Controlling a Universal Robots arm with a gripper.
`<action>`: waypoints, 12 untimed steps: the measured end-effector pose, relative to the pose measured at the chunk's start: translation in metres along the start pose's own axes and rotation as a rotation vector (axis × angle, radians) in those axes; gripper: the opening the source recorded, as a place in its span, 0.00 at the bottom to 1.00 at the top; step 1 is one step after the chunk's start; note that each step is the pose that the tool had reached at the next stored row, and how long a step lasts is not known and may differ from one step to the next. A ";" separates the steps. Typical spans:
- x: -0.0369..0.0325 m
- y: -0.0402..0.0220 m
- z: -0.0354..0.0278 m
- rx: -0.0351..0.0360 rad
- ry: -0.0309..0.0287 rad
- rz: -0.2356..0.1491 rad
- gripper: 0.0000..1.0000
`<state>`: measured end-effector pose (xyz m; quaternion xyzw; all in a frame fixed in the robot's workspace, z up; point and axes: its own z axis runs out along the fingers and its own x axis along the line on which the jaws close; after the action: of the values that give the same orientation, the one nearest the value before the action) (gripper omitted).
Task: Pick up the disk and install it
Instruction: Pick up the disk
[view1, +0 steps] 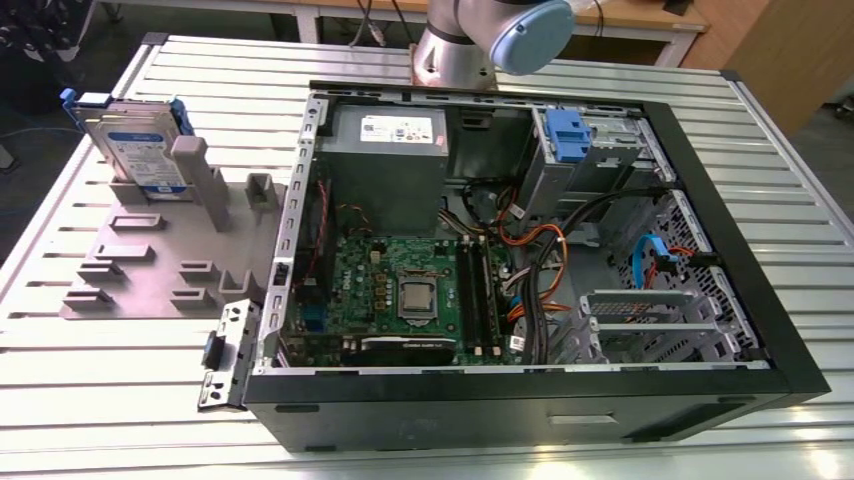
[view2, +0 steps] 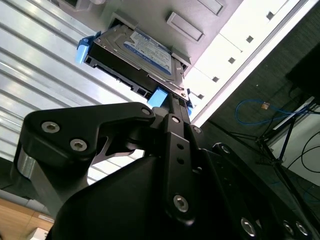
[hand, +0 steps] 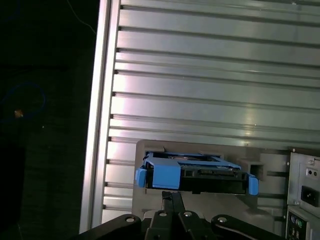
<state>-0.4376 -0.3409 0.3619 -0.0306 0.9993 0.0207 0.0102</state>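
Observation:
The disk (view1: 136, 150) is a silver-grey drive with a white-and-blue label in a blue carrier frame. It stands on edge in a slot of the grey fixture (view1: 147, 262), on the exterior view's left. In both wrist views the disk (view2: 144, 54) (hand: 196, 173) lies beyond my black gripper (hand: 171, 196) (view2: 175, 103). The fingers are shut together with nothing between them. The fingertips line up with the blue frame's edge and stay apart from it.
An open black computer case (view1: 747, 300) lies flat beside the fixture. It holds a motherboard (view1: 414, 290), a grey power supply (view1: 387, 130) and a drive bay with a blue bracket (view1: 567, 135). The arm's base (view1: 461, 45) stands behind the case on the ribbed metal table (view1: 120, 370).

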 end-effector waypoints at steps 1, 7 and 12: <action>0.0000 0.0000 0.0000 0.0000 0.0000 0.000 0.11; 0.0000 0.0000 0.0000 0.0000 0.0000 0.000 0.11; 0.0000 0.0000 0.0000 0.0000 0.0000 -0.001 0.11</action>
<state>-0.4376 -0.3409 0.3619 -0.0311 0.9993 0.0207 0.0102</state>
